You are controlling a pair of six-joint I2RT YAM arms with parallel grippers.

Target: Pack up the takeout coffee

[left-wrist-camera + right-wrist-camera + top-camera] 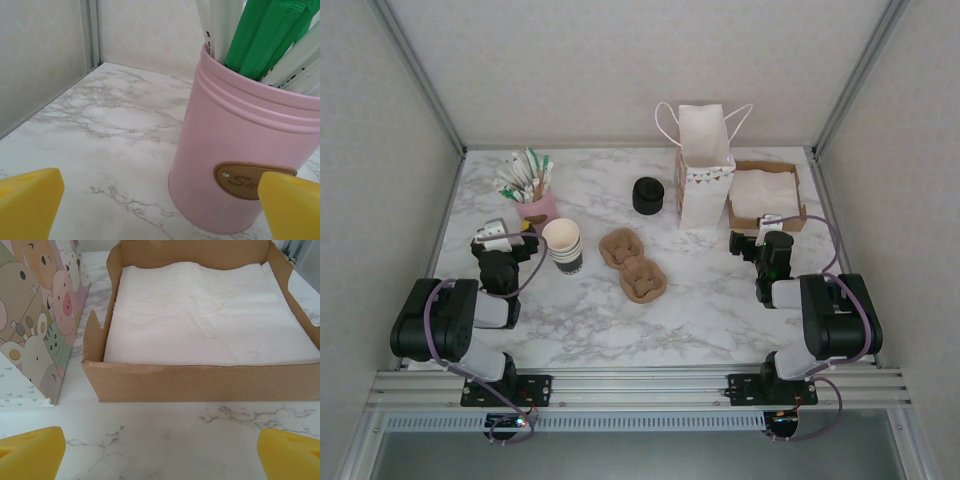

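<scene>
A lidded takeout coffee is out of view. A stack of lidless cream-rimmed cups with dark walls stands left of centre, and a squat pile of black lids sits further back. The white paper bag stands upright at the back right, its cartoon-printed side in the right wrist view. My left gripper is open and faces the pink tin, with nothing between its yellow fingertips. My right gripper is open and empty, just short of the cardboard napkin box.
A brown pulp cup carrier lies in the middle of the marble table. The pink tin holds green and white sachets. White napkins fill the cardboard box. Enclosure walls and metal frame posts ring the table.
</scene>
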